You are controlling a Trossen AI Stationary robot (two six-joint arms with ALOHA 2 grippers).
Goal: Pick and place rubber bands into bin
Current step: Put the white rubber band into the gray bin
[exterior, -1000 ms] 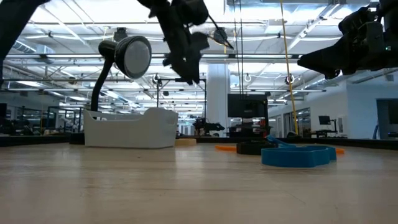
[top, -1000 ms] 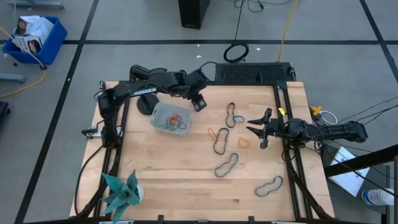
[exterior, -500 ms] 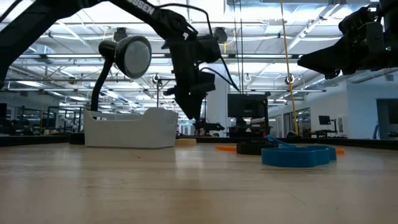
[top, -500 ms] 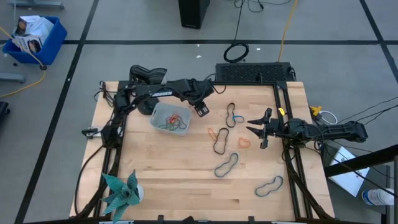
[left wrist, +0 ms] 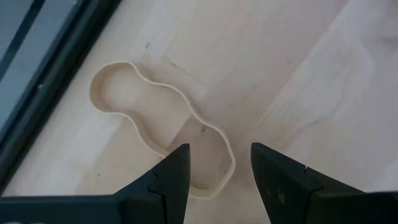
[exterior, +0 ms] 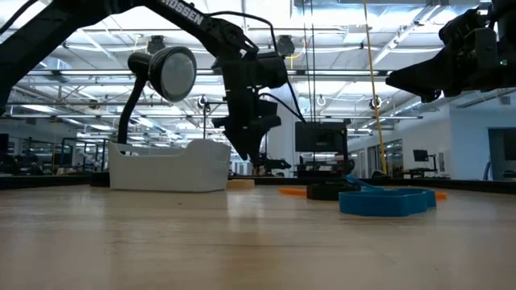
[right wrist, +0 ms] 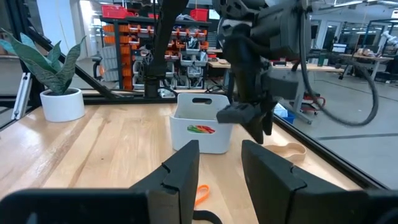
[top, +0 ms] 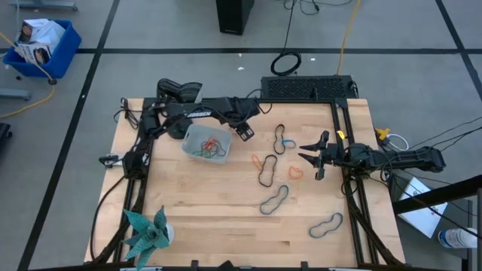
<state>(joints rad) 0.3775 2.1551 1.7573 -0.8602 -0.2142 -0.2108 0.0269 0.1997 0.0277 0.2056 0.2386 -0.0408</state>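
1. Beside the table's far edge, just right of the bin [top: 205,143], a tan rubber band [left wrist: 158,127] lies flat; other bands [top: 273,199] are scattered mid-table, several already binned.
2. Left gripper [top: 243,131] hovers above the tan band, fingers [left wrist: 171,177] part open, nothing held.
3. Risk, judged: the thin band lies flush on wood; fingers may close over it and miss.
4. Risk, judged: the band sits close to the frame rail [left wrist: 43,93]; a skewed descent could strike it.
5. Right gripper [top: 315,156] waits near the right edge, jaws parted, empty.
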